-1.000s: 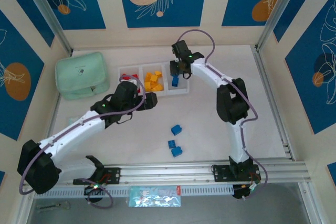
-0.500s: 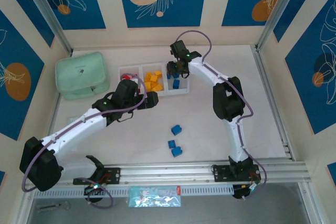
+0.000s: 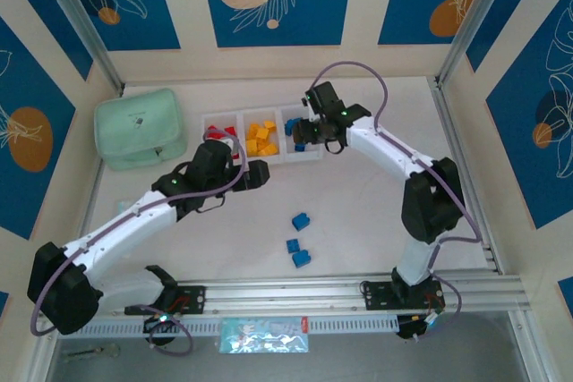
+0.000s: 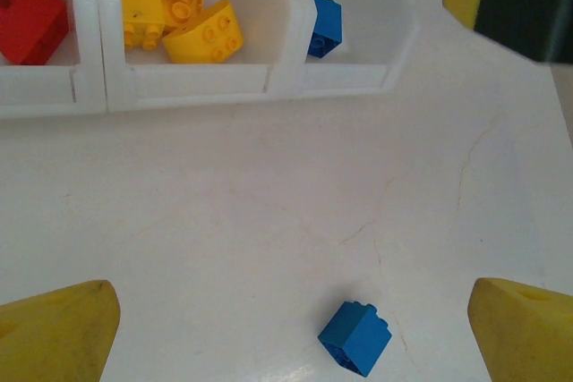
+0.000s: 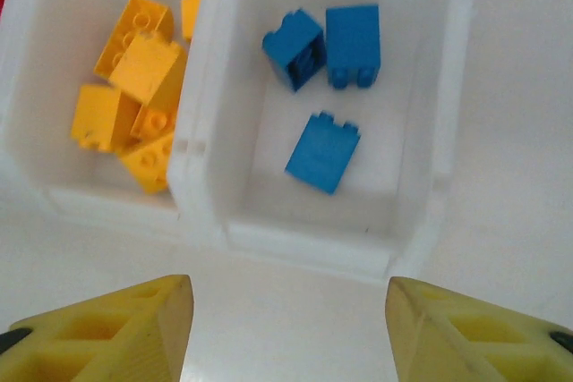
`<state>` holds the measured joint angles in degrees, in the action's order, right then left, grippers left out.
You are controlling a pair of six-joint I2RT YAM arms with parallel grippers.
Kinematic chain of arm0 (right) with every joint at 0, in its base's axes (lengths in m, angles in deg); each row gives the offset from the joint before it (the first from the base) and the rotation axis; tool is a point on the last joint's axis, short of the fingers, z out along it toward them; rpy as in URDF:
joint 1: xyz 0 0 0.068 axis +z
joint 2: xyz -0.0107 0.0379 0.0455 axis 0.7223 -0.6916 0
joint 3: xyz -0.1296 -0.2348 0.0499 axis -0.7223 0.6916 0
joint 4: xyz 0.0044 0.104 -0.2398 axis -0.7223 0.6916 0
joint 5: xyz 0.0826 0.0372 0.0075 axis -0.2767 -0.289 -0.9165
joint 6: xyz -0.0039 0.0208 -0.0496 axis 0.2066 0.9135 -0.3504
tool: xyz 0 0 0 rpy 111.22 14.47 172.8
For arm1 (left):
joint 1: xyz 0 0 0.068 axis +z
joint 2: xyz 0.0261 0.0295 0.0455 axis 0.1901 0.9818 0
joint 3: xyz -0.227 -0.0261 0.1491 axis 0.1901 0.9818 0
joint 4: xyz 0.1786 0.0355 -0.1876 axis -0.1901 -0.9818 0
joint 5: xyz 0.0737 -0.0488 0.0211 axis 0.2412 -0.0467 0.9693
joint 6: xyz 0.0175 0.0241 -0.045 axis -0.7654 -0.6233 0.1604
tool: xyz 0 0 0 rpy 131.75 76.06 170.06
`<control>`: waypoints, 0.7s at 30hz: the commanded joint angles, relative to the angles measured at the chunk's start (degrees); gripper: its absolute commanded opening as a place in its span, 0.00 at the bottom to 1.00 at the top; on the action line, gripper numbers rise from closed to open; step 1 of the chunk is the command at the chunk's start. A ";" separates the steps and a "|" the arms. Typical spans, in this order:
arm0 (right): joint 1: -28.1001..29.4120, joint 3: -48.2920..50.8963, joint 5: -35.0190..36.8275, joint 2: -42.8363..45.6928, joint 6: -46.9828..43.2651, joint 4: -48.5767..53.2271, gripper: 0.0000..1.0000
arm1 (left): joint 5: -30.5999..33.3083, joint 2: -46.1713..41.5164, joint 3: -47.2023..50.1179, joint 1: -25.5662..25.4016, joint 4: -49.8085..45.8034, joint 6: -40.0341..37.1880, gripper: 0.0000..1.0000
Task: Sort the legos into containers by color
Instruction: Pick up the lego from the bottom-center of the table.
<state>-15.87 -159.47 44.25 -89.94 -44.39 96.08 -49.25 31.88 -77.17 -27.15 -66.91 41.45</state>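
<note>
Showing the right gripper (image 5: 288, 301) spread and empty above the three-o'clock compartment of the tray (image 5: 304, 242), at twelve o'clock on the table (image 3: 358, 221), with three blue legos (image 5: 323, 152) inside, yellow legos (image 5: 143, 69) in the middle one and red legos (image 4: 31, 15) at nine o'clock. Showing the left gripper (image 4: 291, 297) spread wide and empty too, a loose lego (image 4: 355, 338) lying near it, one of three blue ones at six o'clock of the tray. Risking, likely, a brick knocked aside by an off-centre pinch, or the two grippers clashing beside the tray.
</note>
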 commanded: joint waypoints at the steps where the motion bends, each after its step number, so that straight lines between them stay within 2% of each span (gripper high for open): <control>1: 1.54 4.72 -2.22 3.96 2.08 1.79 0.60 | -0.37 -1.89 1.84 -1.55 -1.01 1.30 0.99; 11: 8.29 15.98 -0.90 10.52 5.61 3.77 0.64 | 2.06 -2.62 5.32 -7.35 0.79 4.89 0.99; 21: 12.36 21.94 1.02 8.42 7.86 0.84 0.70 | 4.11 -2.98 8.22 -10.17 3.41 7.88 0.99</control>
<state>-4.33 -138.44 44.17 -80.54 -37.92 98.13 -46.99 29.89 -69.55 -36.55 -64.92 48.03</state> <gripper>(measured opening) 0.699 0.993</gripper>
